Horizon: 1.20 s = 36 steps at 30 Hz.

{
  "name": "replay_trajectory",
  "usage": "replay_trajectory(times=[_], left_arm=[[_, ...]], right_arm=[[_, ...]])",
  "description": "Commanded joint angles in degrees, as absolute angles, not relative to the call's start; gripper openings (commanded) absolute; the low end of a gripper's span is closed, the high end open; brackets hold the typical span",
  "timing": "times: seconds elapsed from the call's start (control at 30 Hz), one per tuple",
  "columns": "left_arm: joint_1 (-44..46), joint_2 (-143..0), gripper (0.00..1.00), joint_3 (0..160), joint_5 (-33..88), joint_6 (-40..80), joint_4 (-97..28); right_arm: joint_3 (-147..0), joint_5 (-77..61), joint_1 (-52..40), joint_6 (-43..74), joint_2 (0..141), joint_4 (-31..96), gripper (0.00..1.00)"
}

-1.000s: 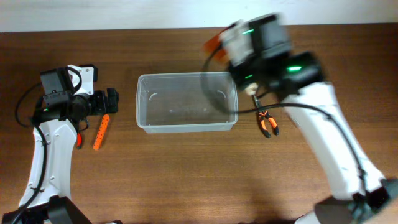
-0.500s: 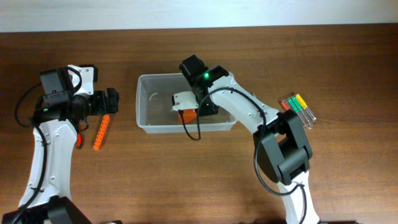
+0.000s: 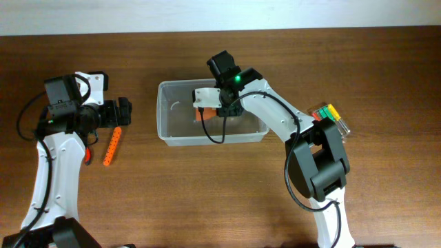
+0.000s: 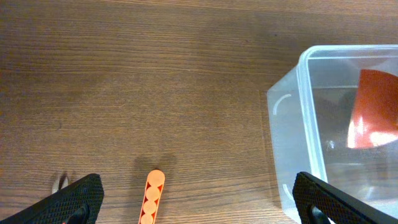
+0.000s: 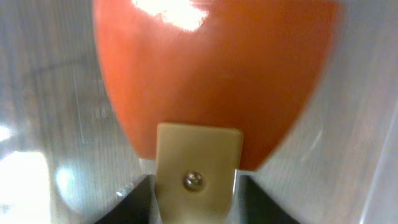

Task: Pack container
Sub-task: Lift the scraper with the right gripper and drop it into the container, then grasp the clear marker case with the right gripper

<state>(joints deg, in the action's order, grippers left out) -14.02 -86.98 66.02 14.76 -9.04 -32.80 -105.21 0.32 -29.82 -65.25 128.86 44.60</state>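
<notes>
Strip of orange plastic (image 3: 112,146) with a row of round bumps lies near the left edge of the bench (image 3: 207,200), its near end cut off in the left wrist view. A red bit (image 3: 87,157) beside it is mostly hidden under the left arm and cannot be named. Just beyond the strip hangs the left gripper (image 3: 125,111), its fingers (image 4: 81,198) spread wide with nothing between them. Toward the right edge sits a clear case of screwdrivers (image 3: 331,118) with green, yellow and red handles; any lettering on it is too small to read. The container (image 3: 163,117) stands on the middle of the bench, nearer the far edge than the near one. The right gripper (image 5: 196,198) reaches down inside it. Its black fingers (image 5: 135,200) are opening, letting go of a tan tab (image 5: 198,168) with a screw on the orange tool (image 5: 211,74). That tool takes up much of the right wrist view, its side edges showing. Half a second ago the container sat slightly further left and nearer; the left arm, strip and case lie as before.
</notes>
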Motion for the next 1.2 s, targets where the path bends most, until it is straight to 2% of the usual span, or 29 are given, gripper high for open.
replay_trajectory(times=[0.0, 0.1, 0.3, 0.4, 0.43, 0.53, 0.63, 0.73, 0.93, 1.03, 1.17], left_arm=[[-14.3, -87.3, 0.99, 67.0, 15.0, -10.0, -32.6], [-14.3, -87.3, 0.99, 67.0, 15.0, -10.0, -32.6], [-14.3, -87.3, 0.99, 67.0, 15.0, -10.0, -32.6], [-14.3, -87.3, 0.99, 67.0, 15.0, -10.0, -32.6], [-14.3, -87.3, 0.99, 67.0, 15.0, -10.0, -32.6], [-14.3, -87.3, 0.99, 67.0, 15.0, -10.0, -32.6], [-14.3, -87.3, 0.99, 67.0, 15.0, -10.0, -32.6], [-14.3, -87.3, 0.99, 67.0, 15.0, -10.0, -32.6], [-14.3, -87.3, 0.99, 67.0, 15.0, -10.0, -32.6], [-14.3, -87.3, 0.99, 67.0, 15.0, -10.0, -32.6], [-14.3, -87.3, 0.99, 67.0, 15.0, -10.0, -32.6]], right_arm=[[-109.1, 4.4, -30.5, -51.7, 126.3, 44.1, 0.99], [-118.3, 13.4, -30.3, -35.1, 121.7, 47.8, 0.99], [-135.2, 17.2, -26.3, -17.5, 114.0, 68.7, 0.99], [-136.6, 15.6, -20.4, -9.6, 111.4, 75.4, 0.99], [-136.6, 12.5, -15.0, -3.6, 110.9, 79.9, 0.99], [-135.1, 7.9, -6.8, 1.2, 111.3, 85.2, 0.99], [-129.8, 6.4, 2.2, 1.6, 112.4, 87.2, 0.99], [-119.4, 6.4, 9.6, -4.4, 114.0, 82.9, 0.99], [-101.7, 4.1, 11.1, -22.4, 114.1, 67.2, 0.98], [-96.7, -1.5, 11.0, -31.6, 114.3, 64.7, 0.98], [-93.8, -1.6, 11.2, -36.3, 116.3, 63.5, 0.98]])
